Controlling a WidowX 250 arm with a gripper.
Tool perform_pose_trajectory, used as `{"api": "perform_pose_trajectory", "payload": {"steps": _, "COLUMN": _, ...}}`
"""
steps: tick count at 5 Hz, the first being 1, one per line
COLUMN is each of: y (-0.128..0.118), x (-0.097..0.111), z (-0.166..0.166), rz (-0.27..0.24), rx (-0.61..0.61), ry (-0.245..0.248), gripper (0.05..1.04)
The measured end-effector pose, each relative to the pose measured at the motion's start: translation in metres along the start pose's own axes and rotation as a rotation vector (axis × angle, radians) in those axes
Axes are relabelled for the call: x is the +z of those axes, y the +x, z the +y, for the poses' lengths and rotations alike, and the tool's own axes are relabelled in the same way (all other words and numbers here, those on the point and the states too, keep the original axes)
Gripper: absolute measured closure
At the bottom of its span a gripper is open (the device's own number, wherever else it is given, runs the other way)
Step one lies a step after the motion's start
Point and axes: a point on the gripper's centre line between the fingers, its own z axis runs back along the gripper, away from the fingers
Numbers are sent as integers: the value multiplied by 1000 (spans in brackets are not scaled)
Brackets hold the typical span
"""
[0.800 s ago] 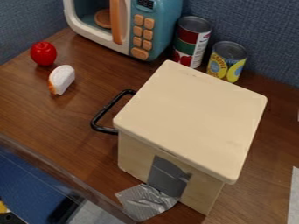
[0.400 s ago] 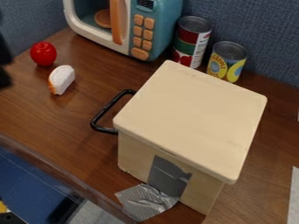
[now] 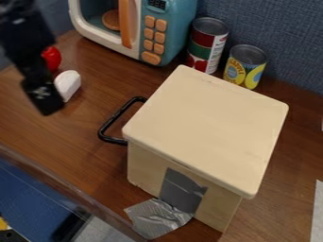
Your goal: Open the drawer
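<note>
the black gripper (image 3: 46,100), at the end of the arm (image 3: 25,35), hangs in the upper left of the view; whether it stands apart or together cannot be told. in the first frame neither was in view, and in the second only a dark part showed at the left edge; the arm has since come in from the upper left corner, bringing the gripper further right and lower. just above the gripper, the red toy food (image 3: 52,56) is now partly covered by the arm; just beside it, the white wedge (image 3: 68,84) is partly covered as well. both were uncovered at first. to the right of the gripper and lower, well apart from it, lies the black drawer handle (image 3: 115,116), unchanged in position. it juts from the gripper-facing side of the pale box (image 3: 208,127), also unmoved. further out, the toy microwave (image 3: 174,33) stands above and right of the gripper, with the red-labelled can (image 3: 205,47) and the yellow-labelled can (image 3: 243,68) beyond it. below and right, silver tape (image 3: 157,218) lies at the foot of the box. these are all as before.
</note>
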Motion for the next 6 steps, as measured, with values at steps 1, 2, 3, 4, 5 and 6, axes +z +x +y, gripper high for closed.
{"api": "perform_pose_trajectory", "payload": {"steps": 1, "y": 17, "x": -11, "z": -4, "rz": -4, "rx": 55, "ry": 7, "gripper": 85}}
{"api": "perform_pose_trajectory", "payload": {"steps": 2, "y": 23, "x": -28, "z": 3, "rz": 7, "rx": 104, "ry": 13, "gripper": 85}}
{"api": "perform_pose_trajectory", "payload": {"steps": 3, "y": 31, "x": -38, "z": 15, "rz": 10, "rx": 141, "ry": 23, "gripper": 85}}
{"api": "perform_pose_trajectory", "payload": {"steps": 4, "y": 38, "x": -51, "z": 18, "rz": 21, "rx": 157, "ry": 20, "gripper": 85}}
{"api": "perform_pose_trajectory", "payload": {"steps": 5, "y": 41, "x": -60, "z": 22, "rz": 28, "rx": 182, "ry": 22, "gripper": 85}}
{"api": "perform_pose_trajectory", "payload": {"steps": 6, "y": 45, "x": -69, "z": 19, "rz": 33, "rx": 180, "ry": 15, "gripper": 85}}
